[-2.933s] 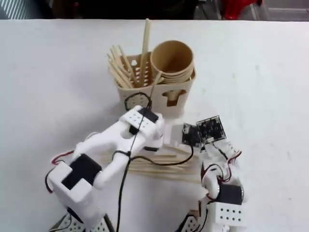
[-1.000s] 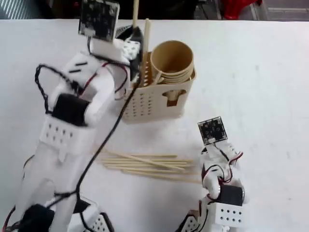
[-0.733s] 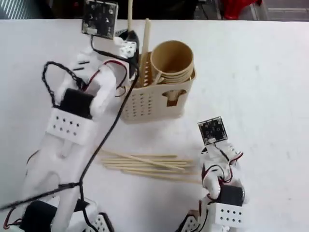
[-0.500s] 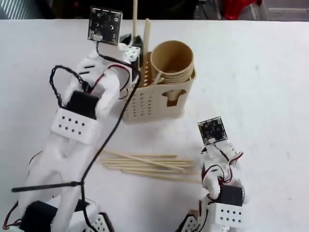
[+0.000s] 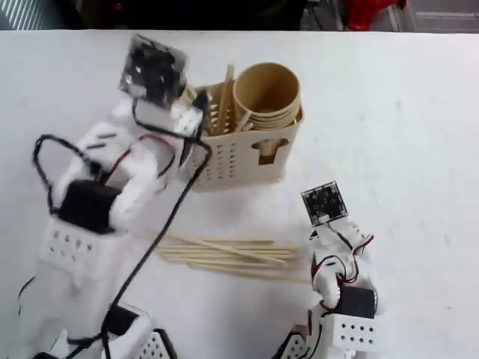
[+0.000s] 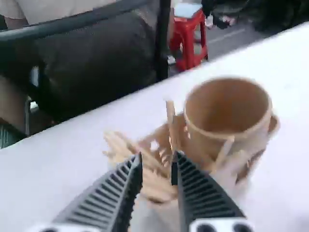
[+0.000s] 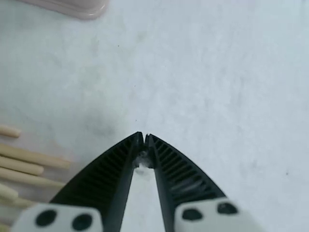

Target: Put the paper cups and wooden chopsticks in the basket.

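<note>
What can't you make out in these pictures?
High view: how many cups; the basket wall hides the stack.
High view: the loose chopsticks, ends under the right arm.
Left wrist view: the stored chopsticks, too blurred to count.

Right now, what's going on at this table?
The left gripper hangs open over the basket, where a bundle of wooden chopsticks stands beside the stacked paper cups. A pile of loose chopsticks lies on the table in front of the basket, not yet put in. The right gripper is shut on nothing, over the table beside that pile.
</note>
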Robot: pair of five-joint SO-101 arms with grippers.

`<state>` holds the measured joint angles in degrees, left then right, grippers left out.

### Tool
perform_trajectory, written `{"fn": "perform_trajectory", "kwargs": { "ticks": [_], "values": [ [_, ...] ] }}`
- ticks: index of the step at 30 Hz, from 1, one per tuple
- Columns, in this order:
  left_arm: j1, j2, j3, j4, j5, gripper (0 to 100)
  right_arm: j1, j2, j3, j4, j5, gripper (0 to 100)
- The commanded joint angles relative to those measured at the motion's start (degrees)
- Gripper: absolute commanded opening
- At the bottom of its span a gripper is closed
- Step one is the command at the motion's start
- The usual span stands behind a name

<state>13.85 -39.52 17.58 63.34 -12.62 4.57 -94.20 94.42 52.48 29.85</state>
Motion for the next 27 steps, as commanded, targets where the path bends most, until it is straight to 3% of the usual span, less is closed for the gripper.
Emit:
{"fn": "perform_trajectory", "kwargs": {
  "ticks": [1, 5, 9, 12, 16, 20, 27],
  "values": [
    [2.7, 0.4, -0.1, 16.3, -12.4, 12, -0.5, -0.2, -0.4, -1.2, 0.5, 2.0],
    [5.8, 7.2, 0.3, 30.0, -30.2, 12, -0.5, -0.2, -0.4, -1.2, 0.5, 1.9],
    [6.5, 11.9, 6.3, 30.3, -37.3, 10, -0.6, -0.5, -0.4, -1.1, 0.7, 2.1],
    [6.5, 12.8, 12.9, 25.3, -41.5, 7, -0.6, -0.6, -0.4, -1.1, 1.0, 2.1],
    [6.9, 13.0, 23.6, 11.2, -42.1, 7, -0.6, -0.6, -0.4, -1.1, 1.0, 2.1],
    [8.5, 14.7, 32.5, 0.5, -42.3, 15, -0.6, -0.6, -0.4, -1.1, 1.0, 2.1],
    [9.5, 27.2, 31.0, -8.5, -42.0, 17, -0.6, -0.6, -0.4, -1.1, 1.0, 2.0]
  ]
}}
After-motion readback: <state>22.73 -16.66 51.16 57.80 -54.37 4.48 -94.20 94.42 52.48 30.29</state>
